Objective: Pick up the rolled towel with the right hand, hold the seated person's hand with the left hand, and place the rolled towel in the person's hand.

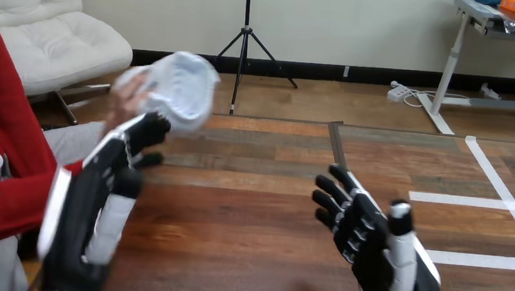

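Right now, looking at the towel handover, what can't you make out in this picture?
1. Person's hand, head view: largely hidden behind the rolled towel and blurred, so its grip is unclear.
2. Left hand, head view: blurred; whether it touches or holds the person's hand cannot be told.
3. Right hand, head view: open over the table; its wrist is cut off by the bottom edge.

At the view's left, the person's hand (pixel 125 97) holds the rolled towel (pixel 183 87) above the surface (pixel 250 207). The robot's left hand (pixel 93 209) is raised just beneath it, contact unclear. The right hand (pixel 372 245) hovers empty, fingers (pixel 341 178) straight and spread.
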You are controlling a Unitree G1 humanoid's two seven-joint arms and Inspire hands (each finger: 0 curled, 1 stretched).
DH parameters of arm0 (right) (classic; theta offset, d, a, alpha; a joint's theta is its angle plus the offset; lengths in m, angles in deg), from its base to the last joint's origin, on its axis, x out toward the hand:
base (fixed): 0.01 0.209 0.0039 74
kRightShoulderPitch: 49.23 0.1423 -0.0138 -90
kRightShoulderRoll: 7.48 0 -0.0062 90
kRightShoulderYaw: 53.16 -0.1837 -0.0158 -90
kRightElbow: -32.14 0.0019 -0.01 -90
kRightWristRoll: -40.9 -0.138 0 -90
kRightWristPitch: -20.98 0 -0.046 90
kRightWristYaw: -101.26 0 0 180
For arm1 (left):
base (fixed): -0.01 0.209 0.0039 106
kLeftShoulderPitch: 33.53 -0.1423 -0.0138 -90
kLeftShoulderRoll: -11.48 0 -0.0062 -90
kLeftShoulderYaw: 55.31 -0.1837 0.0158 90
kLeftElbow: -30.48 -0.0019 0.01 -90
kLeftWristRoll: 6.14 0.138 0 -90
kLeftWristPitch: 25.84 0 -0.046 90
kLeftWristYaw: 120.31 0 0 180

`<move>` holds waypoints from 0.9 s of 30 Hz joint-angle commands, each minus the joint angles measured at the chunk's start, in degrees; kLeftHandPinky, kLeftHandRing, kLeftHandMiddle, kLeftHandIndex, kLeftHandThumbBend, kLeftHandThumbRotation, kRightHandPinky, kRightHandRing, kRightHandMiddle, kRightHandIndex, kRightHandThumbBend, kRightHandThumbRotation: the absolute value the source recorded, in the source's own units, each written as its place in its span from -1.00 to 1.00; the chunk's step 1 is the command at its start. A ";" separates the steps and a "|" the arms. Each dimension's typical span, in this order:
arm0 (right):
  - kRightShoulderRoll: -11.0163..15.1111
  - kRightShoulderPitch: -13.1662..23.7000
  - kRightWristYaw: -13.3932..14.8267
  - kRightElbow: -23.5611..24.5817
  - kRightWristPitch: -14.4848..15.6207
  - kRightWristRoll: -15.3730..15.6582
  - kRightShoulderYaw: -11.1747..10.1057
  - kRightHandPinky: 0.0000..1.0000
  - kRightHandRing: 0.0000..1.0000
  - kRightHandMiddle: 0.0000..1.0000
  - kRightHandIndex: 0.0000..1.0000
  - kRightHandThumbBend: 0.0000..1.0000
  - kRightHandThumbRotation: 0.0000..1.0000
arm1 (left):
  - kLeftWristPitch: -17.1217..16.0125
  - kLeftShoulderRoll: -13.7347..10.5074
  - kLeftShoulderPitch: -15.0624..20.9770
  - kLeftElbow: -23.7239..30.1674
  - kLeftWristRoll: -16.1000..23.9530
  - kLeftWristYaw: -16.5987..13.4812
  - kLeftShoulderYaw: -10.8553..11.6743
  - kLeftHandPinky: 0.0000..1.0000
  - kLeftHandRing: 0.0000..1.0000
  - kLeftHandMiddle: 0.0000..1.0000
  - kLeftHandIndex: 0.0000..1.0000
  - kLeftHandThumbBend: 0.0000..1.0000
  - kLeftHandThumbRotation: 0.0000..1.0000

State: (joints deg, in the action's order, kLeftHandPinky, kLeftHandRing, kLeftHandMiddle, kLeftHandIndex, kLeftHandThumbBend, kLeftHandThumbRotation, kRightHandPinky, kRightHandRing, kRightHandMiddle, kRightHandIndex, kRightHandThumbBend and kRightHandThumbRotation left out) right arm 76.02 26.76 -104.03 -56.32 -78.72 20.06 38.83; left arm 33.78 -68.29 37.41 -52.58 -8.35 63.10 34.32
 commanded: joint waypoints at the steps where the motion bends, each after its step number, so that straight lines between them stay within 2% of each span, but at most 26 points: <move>1: -1.70 -0.15 0.21 6.33 0.44 -2.23 -0.09 0.95 0.86 0.88 0.94 1.00 1.00 | -3.01 3.63 -1.99 2.15 -0.55 0.27 -3.60 0.49 0.66 0.62 0.56 0.84 1.00; 7: -2.41 -2.32 0.36 8.99 1.09 -2.64 0.30 0.92 0.84 0.87 0.94 1.00 1.00 | -5.41 4.49 -4.62 0.38 -0.55 -0.12 -6.48 0.52 0.67 0.61 0.56 0.72 1.00; 13: -2.91 -3.67 0.19 9.41 0.26 -1.87 0.64 0.90 0.84 0.86 0.92 1.00 1.00 | -6.40 3.90 -6.21 -0.64 -1.27 -0.16 -8.66 0.61 0.68 0.60 0.55 0.67 1.00; 19: -3.32 -3.95 -0.97 7.61 -0.96 -1.27 0.54 0.90 0.87 0.88 0.88 1.00 1.00 | -6.91 2.88 -6.99 -1.01 -2.06 0.05 -9.67 0.68 0.70 0.61 0.54 0.61 1.00; 27: -3.58 -4.00 -1.92 5.90 -1.20 -0.71 0.42 0.93 0.91 0.91 0.88 1.00 1.00 | -7.42 2.19 -6.99 -0.62 -2.69 0.03 -9.95 0.72 0.68 0.59 0.53 0.60 1.00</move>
State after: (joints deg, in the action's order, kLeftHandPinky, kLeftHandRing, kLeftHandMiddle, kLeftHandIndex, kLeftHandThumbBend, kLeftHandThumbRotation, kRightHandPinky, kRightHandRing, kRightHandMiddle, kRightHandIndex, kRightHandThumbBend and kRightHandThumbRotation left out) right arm 73.14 20.70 -105.31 -49.84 -78.12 19.06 39.18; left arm 28.23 -68.90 29.47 -53.32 -10.11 63.38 23.99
